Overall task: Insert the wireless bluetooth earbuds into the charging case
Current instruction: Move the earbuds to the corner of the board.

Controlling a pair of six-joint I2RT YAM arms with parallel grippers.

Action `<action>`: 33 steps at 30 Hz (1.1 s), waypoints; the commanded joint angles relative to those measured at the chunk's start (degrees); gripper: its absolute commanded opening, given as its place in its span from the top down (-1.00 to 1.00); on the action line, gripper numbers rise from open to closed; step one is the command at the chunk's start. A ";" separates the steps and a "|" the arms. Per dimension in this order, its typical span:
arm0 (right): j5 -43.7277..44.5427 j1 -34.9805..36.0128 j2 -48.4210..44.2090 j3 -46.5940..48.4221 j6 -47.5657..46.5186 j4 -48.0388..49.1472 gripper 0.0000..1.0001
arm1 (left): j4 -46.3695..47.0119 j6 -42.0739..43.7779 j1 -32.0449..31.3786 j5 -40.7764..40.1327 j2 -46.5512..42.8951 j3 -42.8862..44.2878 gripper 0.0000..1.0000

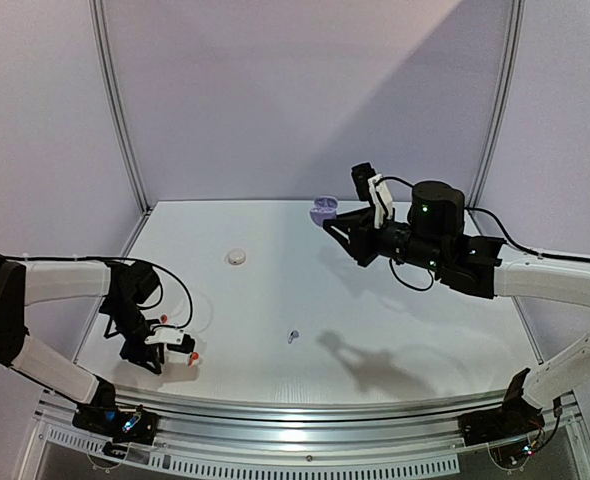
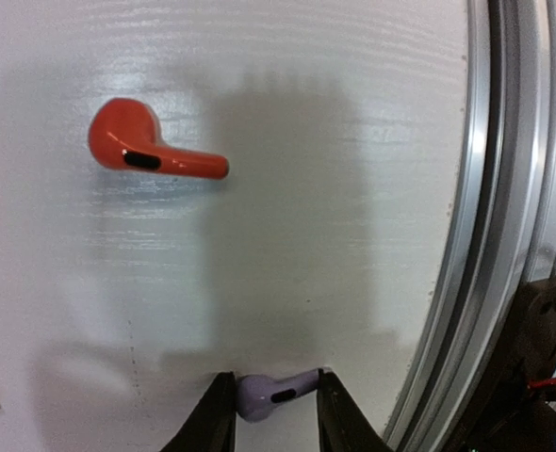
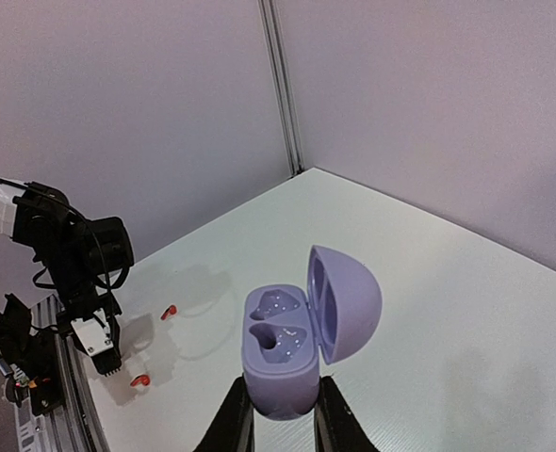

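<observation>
My left gripper [image 2: 276,400] is low over the table's front-left corner [image 1: 183,345]. It is part open around a pale lavender earbud [image 2: 276,393], a finger near each end. A red-orange earbud [image 2: 151,151] lies on the table just beyond it [image 1: 192,357]; a second red one [image 1: 163,319] lies close by. Another small lavender earbud [image 1: 293,336] lies mid-table. My right gripper [image 3: 281,391] is raised at the back [image 1: 327,218], shut on the lavender charging case [image 3: 278,358], whose lid [image 3: 346,301] stands open. Both wells look empty.
A small round white case [image 1: 237,258] sits closed left of the centre. The aluminium front rail [image 2: 504,235] runs right beside my left gripper. White walls with metal posts [image 1: 115,100] close in the table at the back and sides.
</observation>
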 commanded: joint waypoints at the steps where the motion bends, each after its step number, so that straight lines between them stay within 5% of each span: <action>1: 0.46 -0.33 -0.44 1.22 0.18 -1.62 0.86 | 1.17 2.97 -0.30 -1.69 0.07 -0.98 0.31; 7: 0.30 -0.37 -0.10 1.22 0.32 -1.46 0.86 | -4.49 6.16 0.84 1.33 0.80 4.86 0.07; 33: 0.11 -0.37 -0.03 1.17 1.34 -1.62 0.85 | 5.16 12.71 0.21 -1.74 -1.76 -3.90 0.44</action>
